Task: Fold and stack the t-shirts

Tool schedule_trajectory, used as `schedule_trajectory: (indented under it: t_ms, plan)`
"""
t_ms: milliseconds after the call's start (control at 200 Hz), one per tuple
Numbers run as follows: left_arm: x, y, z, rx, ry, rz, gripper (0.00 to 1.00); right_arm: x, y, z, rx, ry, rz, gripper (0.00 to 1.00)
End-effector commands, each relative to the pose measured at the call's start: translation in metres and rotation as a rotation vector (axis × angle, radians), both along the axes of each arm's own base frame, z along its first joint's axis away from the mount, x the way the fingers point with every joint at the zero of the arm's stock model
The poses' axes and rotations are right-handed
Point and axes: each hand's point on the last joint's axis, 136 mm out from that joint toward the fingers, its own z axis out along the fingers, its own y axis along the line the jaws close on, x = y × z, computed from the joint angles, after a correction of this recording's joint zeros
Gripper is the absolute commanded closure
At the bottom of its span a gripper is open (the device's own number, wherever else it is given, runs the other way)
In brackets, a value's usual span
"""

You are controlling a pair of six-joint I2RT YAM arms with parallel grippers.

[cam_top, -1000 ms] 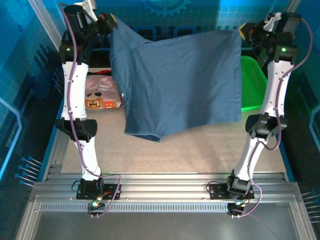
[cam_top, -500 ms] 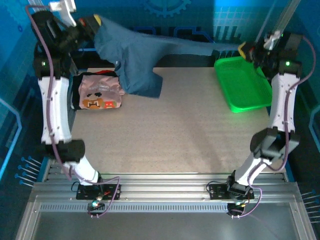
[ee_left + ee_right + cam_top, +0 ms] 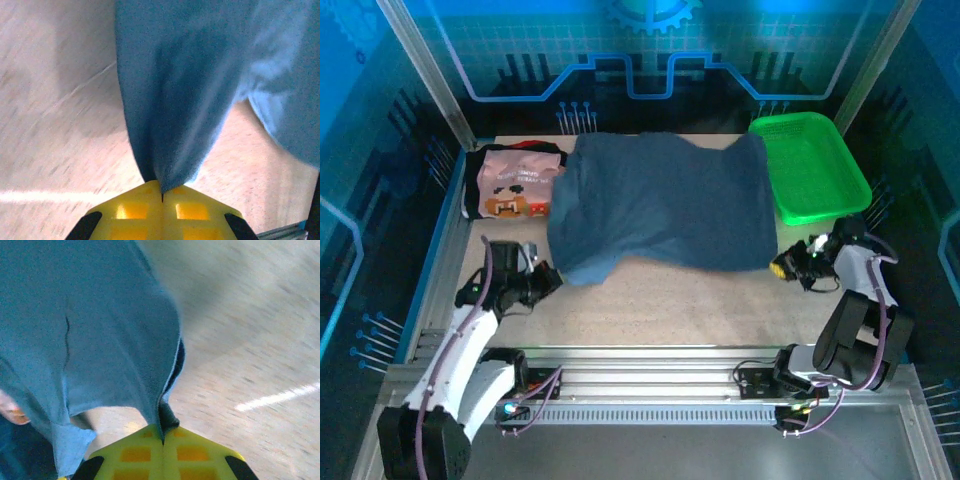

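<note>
As left hand point(image 3: 550, 279) and right hand point(image 3: 781, 268) pinch, shirt point(image 3: 660, 205) lies between

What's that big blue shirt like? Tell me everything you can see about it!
The blue t-shirt is plain dark slate-blue soft cloth, with no print showing. It lies spread out, a bit wrinkled, across the far middle of the table, between the pink shirt and the green basket. Its two near corners are pinched: the left gripper holds one and the right gripper the other, both with jaws shut on the cloth.
</note>
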Motion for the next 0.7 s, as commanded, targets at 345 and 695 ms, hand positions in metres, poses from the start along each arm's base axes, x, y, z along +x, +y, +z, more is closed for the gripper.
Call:
schedule_trajectory:
  t_ms: [345, 695]
  plan:
    - [-0.034, 0.03, -0.025, 0.095, 0.35, 0.281, 0.19, -0.032, -0.015, -0.014, -0.115, 0.103, -0.027, 0.34]
    - [0.014, 0.053, 0.062, 0.233, 0.163, 0.297, 0.01, -0.024, -0.016, 0.07, -0.234, -0.054, -0.03, 0.2]
